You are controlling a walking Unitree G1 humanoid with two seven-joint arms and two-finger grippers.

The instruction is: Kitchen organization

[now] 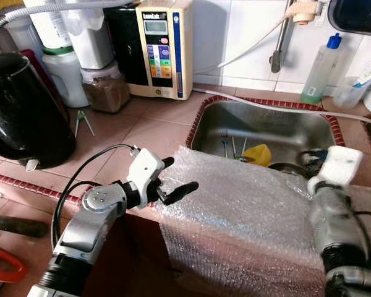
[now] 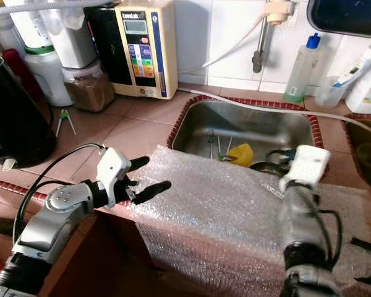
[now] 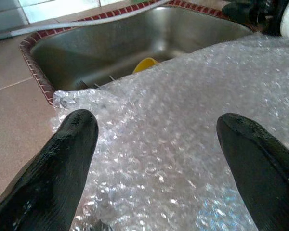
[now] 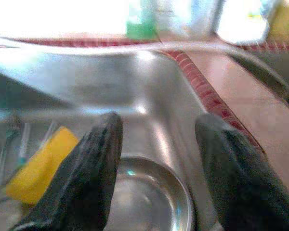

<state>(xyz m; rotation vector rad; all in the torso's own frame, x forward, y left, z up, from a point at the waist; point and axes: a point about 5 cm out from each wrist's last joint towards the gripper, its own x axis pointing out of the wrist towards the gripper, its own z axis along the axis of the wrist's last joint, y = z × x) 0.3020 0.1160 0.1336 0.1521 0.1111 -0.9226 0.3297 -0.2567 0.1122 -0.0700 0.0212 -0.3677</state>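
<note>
One sheet of bubble wrap (image 1: 247, 216) is the thing to deal with: it lies across the front edge of the table (image 1: 142, 124), in the lower middle of the head views, its far edge overhanging the sink (image 1: 266, 124) and its near part drooping down the table's front. It is clear, crinkled and glinting, with one crumpled corner at the lower left of the sink rim.

To take it well, I judge the left claw (image 1: 173, 179) should close on that crumpled corner, where the film stands up and gives the fingers something to bite, rather than on the flat middle, where they would slide. The left claw is spread wide at the sheet's left edge, its fingertips (image 3: 72, 144) poised low over the film; whether they touch it I cannot tell.

The right claw (image 4: 156, 139) is also spread wide, holding nothing, reaching past the sheet's far edge over the sink, above a round steel bowl (image 4: 149, 192) with a yellow cup (image 1: 258, 154) and some cutlery beside it. A gentle, slow pull seems wise, lest the sheet drag into the sink.

At upper left stand a black kettle (image 1: 21, 111) and a water purifier (image 1: 161, 49).
</note>
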